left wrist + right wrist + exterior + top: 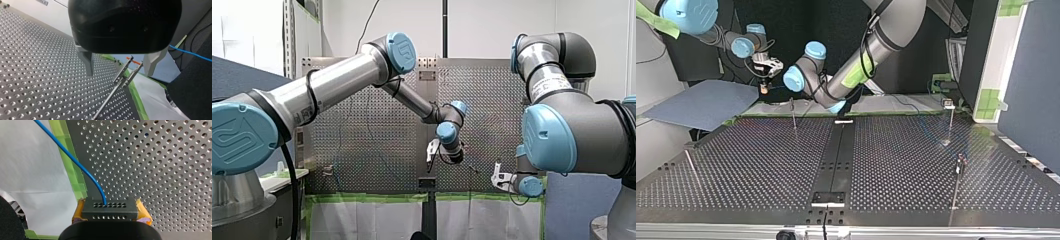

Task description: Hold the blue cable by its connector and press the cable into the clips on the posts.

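Blue cable [75,162] leaves its connector [110,209], pinched in my right end effector [111,212] apart from the post clip [126,72]. My left end effector [120,65], wide, faces that clip, likely to guide.

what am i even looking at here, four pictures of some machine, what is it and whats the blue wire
These are two robot arms reaching over a metal table full of small holes. One picture looks from behind the arms, one faces them from across the table, and two come from cameras on the wrists. Thin posts, some topped with clips, stand on the table. The right hand, with yellow pads, is shut on a dark connector from which a blue cable runs. The left hand is open and holds nothing; one post's clip is just ahead of its fingers.
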Controlling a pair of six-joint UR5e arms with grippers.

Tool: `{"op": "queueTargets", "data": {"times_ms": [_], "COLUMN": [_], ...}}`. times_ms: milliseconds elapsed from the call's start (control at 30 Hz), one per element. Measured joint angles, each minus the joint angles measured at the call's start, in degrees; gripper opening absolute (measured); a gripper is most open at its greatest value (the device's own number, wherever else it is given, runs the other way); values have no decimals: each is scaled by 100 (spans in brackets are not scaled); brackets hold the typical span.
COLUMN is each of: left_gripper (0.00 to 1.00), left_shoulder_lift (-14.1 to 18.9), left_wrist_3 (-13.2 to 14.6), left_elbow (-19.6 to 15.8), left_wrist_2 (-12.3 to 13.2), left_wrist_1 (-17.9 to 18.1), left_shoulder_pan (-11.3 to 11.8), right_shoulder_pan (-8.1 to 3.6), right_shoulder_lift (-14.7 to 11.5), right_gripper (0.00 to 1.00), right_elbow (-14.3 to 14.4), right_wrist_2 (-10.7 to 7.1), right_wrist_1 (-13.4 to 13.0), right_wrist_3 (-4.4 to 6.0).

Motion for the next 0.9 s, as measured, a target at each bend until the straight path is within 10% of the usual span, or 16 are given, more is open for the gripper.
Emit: {"op": "queueTargets", "data": {"times_ms": [900], "left_gripper": [97], "left_shoulder_lift": [-4], "left_wrist_3": [-10], "left_elbow": [-371], "left_wrist_2": [-8], "left_wrist_1": [-1386], "left_shoulder_pan": [63], "right_shoulder_pan": [46], "right_shoulder_lift": [-1], "right_gripper": [0], "right_elbow": [-15], "right_wrist_2": [0], "right_wrist_1": [-5], "right_wrist_3": [10]}}
